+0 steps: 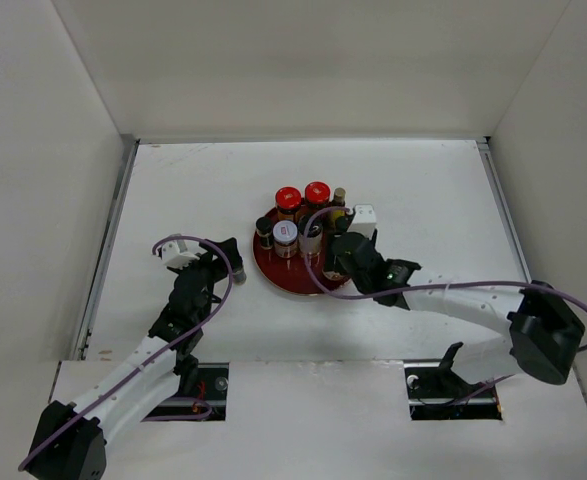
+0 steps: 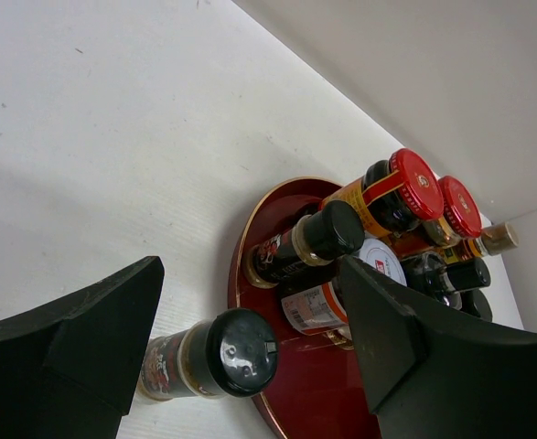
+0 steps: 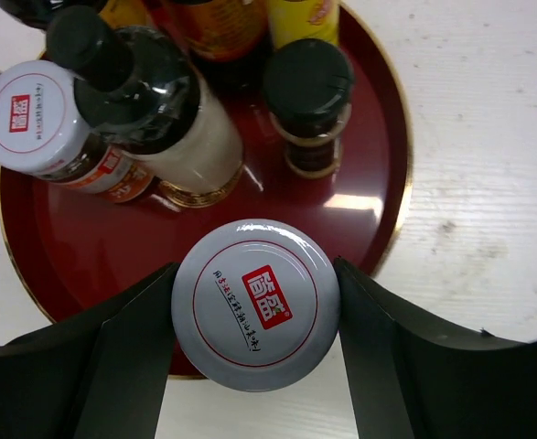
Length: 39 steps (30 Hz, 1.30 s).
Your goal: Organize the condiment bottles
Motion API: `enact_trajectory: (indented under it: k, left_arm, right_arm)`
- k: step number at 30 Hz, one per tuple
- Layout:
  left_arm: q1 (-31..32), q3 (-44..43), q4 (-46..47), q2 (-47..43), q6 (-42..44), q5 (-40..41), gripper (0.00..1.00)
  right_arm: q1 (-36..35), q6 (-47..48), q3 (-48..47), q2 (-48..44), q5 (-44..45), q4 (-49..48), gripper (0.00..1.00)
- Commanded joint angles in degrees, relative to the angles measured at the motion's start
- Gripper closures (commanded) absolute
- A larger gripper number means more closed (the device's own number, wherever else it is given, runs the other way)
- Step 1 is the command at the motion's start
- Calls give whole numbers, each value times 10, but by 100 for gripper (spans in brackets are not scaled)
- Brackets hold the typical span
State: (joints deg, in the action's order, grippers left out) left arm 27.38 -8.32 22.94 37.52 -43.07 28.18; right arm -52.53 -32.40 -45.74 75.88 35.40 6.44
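Observation:
The round dark red tray (image 1: 285,281) holds several condiment bottles: two red-lidded brown jars (image 1: 288,198), a slim gold-capped bottle (image 1: 339,196), a white-lidded jar (image 1: 285,233) and a dark black-capped bottle (image 1: 264,229). My right gripper (image 3: 257,315) is shut on a second white-lidded jar (image 3: 257,297), holding it upright over the tray's near rim (image 3: 382,174). My left gripper (image 2: 250,338) is open. A small black-capped shaker bottle (image 2: 215,354) stands between its fingers, on the table just left of the tray (image 2: 309,389).
White walls enclose the table on three sides, with a metal rail (image 1: 108,250) along the left. Purple cables loop off both arms. In the right wrist view a clear black-capped bottle (image 3: 158,101) and a small dark jar (image 3: 309,101) stand just behind the held jar.

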Motion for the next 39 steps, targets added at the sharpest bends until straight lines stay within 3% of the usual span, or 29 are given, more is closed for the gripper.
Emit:
enact_trajectory:
  k: [1,12,19,28,32,37,39]
  left_arm:
    - [-3,3,24,-6,-3,-3,23]
    - [-4,-6,20,16,-1,2,26]
    - [-5,-32,-37,14,-3,13,26]
    - [10,-113,-231,-39,18,26,28]
    - [32,-152,-300,-34,40,28,34]
    - [56,-193,-344,54,70,57,36]
    - [71,-209,-348,89,74,58,36]
  right_arm:
    - [-3,12,-52,18,12,-114,51]
    - [-11,53,-67,132,40,-158,47]
    - [-24,81,-70,133,58,-158,15]
    - [-24,98,-42,31,-26,-178,0]
    - [-13,110,-20,-10,-70,-194,0]
    - [29,103,56,-60,-88,-264,1]
    - [44,92,87,-71,-108,-293,10]
